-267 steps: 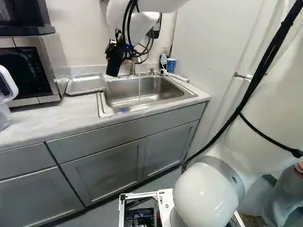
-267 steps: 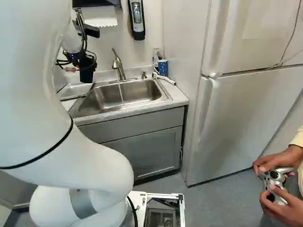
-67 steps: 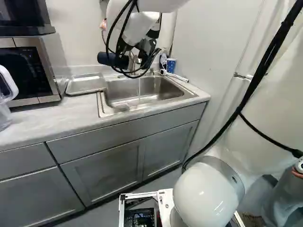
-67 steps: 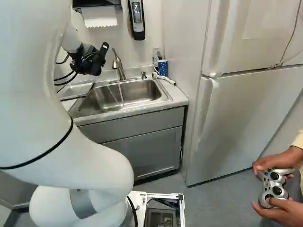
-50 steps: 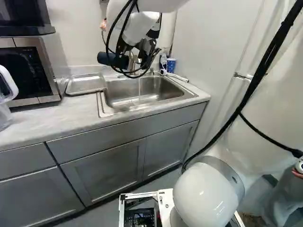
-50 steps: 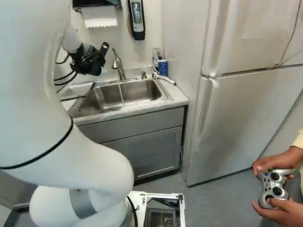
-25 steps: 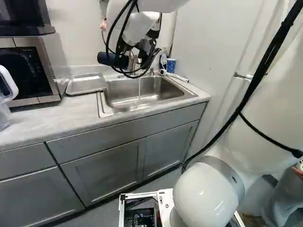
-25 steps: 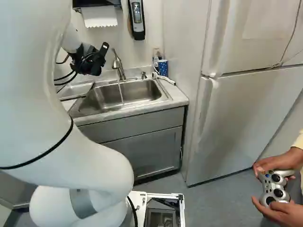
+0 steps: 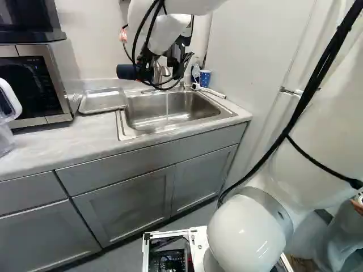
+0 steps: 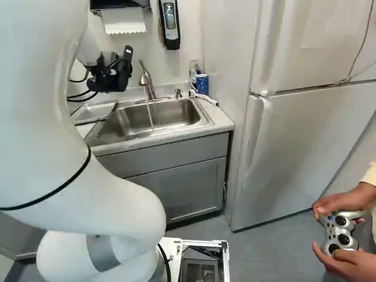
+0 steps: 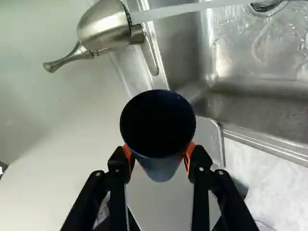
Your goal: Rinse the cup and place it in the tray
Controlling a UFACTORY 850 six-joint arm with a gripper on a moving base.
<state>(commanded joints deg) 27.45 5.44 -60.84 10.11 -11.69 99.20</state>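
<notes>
In the left base view my gripper [image 9: 148, 69] hangs above the sink's back left corner, with the dark blue cup [image 9: 126, 71] lying sideways in it. The wrist view shows the gripper [image 11: 159, 156] shut on the cup [image 11: 158, 169], orange pads on two sides and the dark mouth facing the camera. The faucet [image 11: 103, 26] is beside the cup; its water stream runs clear of it into the sink [image 9: 193, 106]. The metal tray [image 9: 102, 101] lies on the counter left of the sink in the left base view. In the right base view the gripper hides the cup.
A microwave [image 9: 48, 85] stands beyond the tray. A blue patterned cup [image 10: 202, 84] and a white hose-like piece are at the sink's back right corner. The fridge [image 10: 305, 129] stands right of the sink. A paper towel [image 10: 123, 21] hangs on the wall.
Since the oldest frames, my gripper has turned, swinging the held cup from hanging down to sideways. Over the last half second the gripper has rolled slightly more. The base has not moved.
</notes>
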